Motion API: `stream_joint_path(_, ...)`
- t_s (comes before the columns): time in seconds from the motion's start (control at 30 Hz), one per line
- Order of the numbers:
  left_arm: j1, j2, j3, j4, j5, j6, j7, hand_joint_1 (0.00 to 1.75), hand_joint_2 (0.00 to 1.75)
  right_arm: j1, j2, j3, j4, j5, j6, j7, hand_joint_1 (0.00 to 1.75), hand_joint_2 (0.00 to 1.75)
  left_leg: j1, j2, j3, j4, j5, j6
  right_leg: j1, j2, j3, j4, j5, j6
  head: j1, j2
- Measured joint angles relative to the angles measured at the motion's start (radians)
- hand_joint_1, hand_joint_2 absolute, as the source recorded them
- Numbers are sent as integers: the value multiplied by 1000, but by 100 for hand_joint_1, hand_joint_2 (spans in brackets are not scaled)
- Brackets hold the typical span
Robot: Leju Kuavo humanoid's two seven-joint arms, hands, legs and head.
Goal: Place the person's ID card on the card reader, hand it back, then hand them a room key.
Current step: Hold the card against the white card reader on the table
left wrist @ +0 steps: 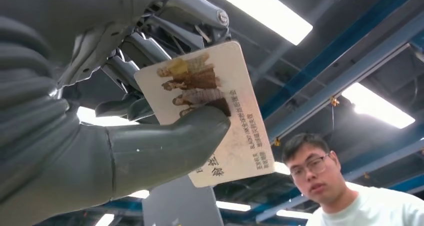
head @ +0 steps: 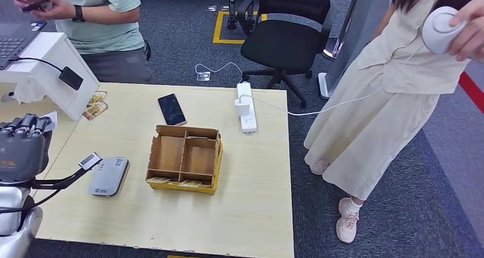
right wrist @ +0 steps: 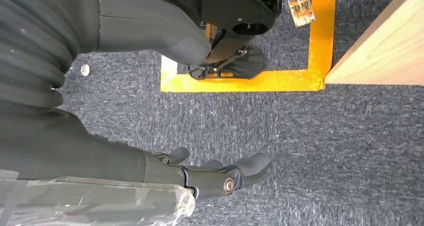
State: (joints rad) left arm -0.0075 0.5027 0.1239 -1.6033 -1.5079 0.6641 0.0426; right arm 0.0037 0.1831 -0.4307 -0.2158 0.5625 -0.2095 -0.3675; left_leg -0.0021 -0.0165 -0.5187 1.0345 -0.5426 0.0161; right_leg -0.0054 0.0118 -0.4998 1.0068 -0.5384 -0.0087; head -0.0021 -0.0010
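Note:
My left hand (head: 23, 146) is raised at the table's left edge, and the ID card (left wrist: 215, 111) is pinched between its thumb (left wrist: 165, 146) and the fingers behind it. The card is cream with printed figures and text. The grey card reader (head: 108, 176) lies flat on the table just right of that hand. A person in a pale green shirt (head: 103, 18) sits behind the table's far left, looking towards the card (left wrist: 360, 206). A wooden box (head: 184, 158) at mid-table holds room key cards (head: 190, 184) in its front slots. My right hand (right wrist: 215, 178) hangs over the carpet, holding nothing.
A black phone (head: 172, 109) and a white power strip (head: 246, 107) lie at the table's far side. A white stand with a laptop (head: 40, 69) stands at far left. A second person in a beige dress (head: 388, 98) stands right of the table, holding a white device.

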Motion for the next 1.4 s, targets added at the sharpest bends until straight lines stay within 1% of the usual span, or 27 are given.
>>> stream_joint_path(0.1, 23, 58, 16, -12, -1, 3, 2, 175, 175, 0, 0, 0, 1, 1, 0, 0, 0, 175, 1, 0, 0, 0, 0, 0, 1, 0, 0, 0, 0, 0, 0, 0)
stream_joint_path(0.17, 31, 79, 24, -19, -1, 4, 3, 175, 175, -2, 0, 0, 1, 1, 1, 0, 0, 175, 0, -1, 0, 0, 0, 0, 1, -1, 0, 0, 0, 0, 0, 0)
stream_joint_path(0.23, 34, 86, 26, -22, -1, 4, 5, 175, 175, -3, 0, 0, 1, 1, 1, 0, 0, 175, 0, -1, 0, 0, 0, 0, 1, -1, 0, 0, 0, 0, 0, 0)
stream_joint_path(0.57, 27, 68, 13, -23, 17, 0, 30, 175, 175, -4, 0, 0, 2, -2, -2, -1, 0, 175, 0, 0, 0, 0, 0, -1, 0, 0, 0, 0, 0, -1, 0, 0)
stream_joint_path(0.8, 17, 51, -5, -23, 49, -1, 30, 175, 175, -4, 0, 0, 2, -3, -3, -1, 0, 175, 0, 0, 0, 0, 0, -1, 1, 0, -1, 0, 1, -1, 0, 0)
stream_joint_path(0.9, 16, 50, -11, -23, 52, -1, 29, 175, 175, -4, 0, 0, 3, -4, -3, -1, 0, 175, 0, 0, 0, 0, 0, -1, 1, 0, -1, 0, 1, -1, 0, 0)
stream_joint_path(0.97, 15, 50, -15, -23, 82, -6, 17, 175, 175, -4, 0, 0, 3, -5, -3, -1, 0, 175, 0, 0, 0, 0, 0, -1, 1, 0, -1, 0, 1, -1, 0, 0)
stream_joint_path(1.0, 12, 50, -17, -23, 120, -16, 5, 175, 175, -4, 0, -1, 3, -5, -3, -1, 0, 175, 0, 0, 0, 0, 0, -1, 1, 0, -1, 0, 1, -1, 0, 0)
stream_joint_path(1.07, 3, 47, -24, -23, 251, -64, -31, 175, 175, -4, 0, -2, 3, -8, -3, -1, 0, 175, 0, 0, 0, 0, 0, -1, 1, 0, -1, 0, 1, -1, 0, 0)
stream_joint_path(1.17, -15, 34, -37, -27, 526, -211, -76, 175, 175, -4, 1, -7, 3, -11, -3, 0, 0, 175, 0, 0, 0, 0, 0, -1, 1, 0, -1, 0, 1, -1, 0, 0)
stream_joint_path(1.23, -24, 21, -44, -33, 687, -309, -89, 175, 175, -3, 1, -11, 3, -12, -3, 0, 0, 175, 0, 0, 0, 0, 1, -1, 1, 0, -1, 0, 1, -1, 0, 0)
stream_joint_path(1.4, -35, -19, -47, -46, 1011, -465, -93, 175, 175, -1, 4, -22, 0, -12, -3, 2, 0, 175, 0, 0, 0, 0, 0, -1, 0, 0, -1, 0, 1, -1, 0, 0)
